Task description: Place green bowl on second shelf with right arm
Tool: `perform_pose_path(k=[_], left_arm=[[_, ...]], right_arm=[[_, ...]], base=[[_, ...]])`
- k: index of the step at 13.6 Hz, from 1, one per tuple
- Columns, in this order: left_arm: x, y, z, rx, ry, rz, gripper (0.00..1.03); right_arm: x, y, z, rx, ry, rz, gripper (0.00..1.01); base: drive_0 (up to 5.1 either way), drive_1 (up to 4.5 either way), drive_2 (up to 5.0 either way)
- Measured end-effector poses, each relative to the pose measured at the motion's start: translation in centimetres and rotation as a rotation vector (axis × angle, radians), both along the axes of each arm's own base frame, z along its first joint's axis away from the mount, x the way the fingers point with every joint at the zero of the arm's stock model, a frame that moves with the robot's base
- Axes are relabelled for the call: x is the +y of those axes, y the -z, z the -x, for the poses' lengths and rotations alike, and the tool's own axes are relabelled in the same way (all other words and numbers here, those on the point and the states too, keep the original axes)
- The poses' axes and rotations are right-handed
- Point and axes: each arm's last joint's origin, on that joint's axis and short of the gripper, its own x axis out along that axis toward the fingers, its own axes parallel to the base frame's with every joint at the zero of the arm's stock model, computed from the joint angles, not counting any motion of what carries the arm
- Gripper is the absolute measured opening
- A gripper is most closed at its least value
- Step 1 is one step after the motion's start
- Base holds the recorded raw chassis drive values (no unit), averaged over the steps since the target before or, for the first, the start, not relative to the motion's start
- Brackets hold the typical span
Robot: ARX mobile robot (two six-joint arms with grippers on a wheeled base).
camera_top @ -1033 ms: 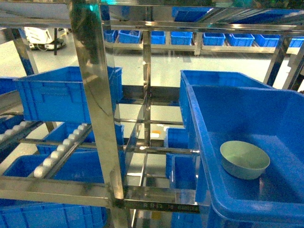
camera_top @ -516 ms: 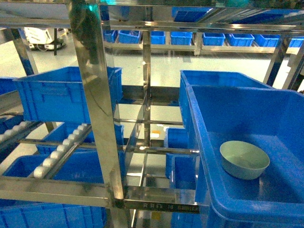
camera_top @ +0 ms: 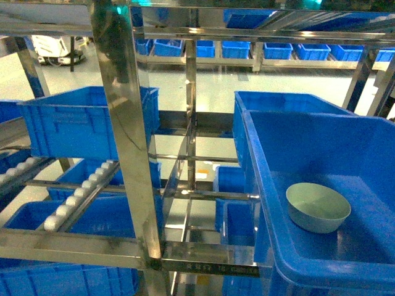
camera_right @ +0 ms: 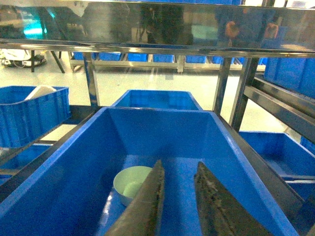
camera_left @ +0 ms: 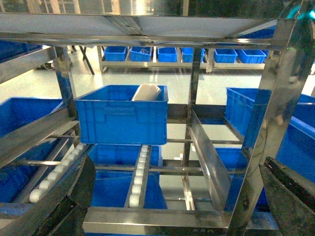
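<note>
The pale green bowl (camera_top: pixel 318 206) sits upright and empty on the floor of a large blue crate (camera_top: pixel 259 160) on the right side of the steel rack. In the right wrist view the bowl (camera_right: pixel 129 184) lies low left in that crate (camera_right: pixel 162 132), just left of my right gripper (camera_right: pixel 179 164). That gripper is open with a narrow gap and nothing between its fingers, and it hangs above the crate floor without touching the bowl. My left gripper (camera_left: pixel 176 162) is wide open and empty in front of the rack's lower bay. Neither gripper shows in the head view.
A thick steel upright (camera_top: pixel 123 142) stands close in front, left of centre. Behind it are a blue crate (camera_top: pixel 80 123) and white roller tracks (camera_top: pixel 80 194). That crate (camera_left: pixel 120 115) holds a white object (camera_left: pixel 146 92). A steel shelf beam (camera_right: pixel 157 49) crosses above the bowl's crate.
</note>
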Motion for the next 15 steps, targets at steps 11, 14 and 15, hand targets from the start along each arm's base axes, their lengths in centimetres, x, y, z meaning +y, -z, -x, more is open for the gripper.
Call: perform_pose_path(k=[11, 14, 15], left_arm=[[0.0, 0.0, 0.0, 0.0, 0.0, 0.0, 0.98], [0.0, 0.0, 0.0, 0.0, 0.0, 0.0, 0.98], [0.0, 0.0, 0.0, 0.0, 0.0, 0.0, 0.98]], right_arm=[[0.9, 1.9, 1.9, -0.01, -0.003, 0.005, 0.02], [0.9, 1.9, 1.9, -0.01, -0.003, 0.005, 0.02], [0.9, 1.9, 1.9, -0.01, -0.003, 0.006, 0.08]], base=[[0.0, 0.0, 0.0], [0.0, 0.0, 0.0], [0.0, 0.0, 0.0]])
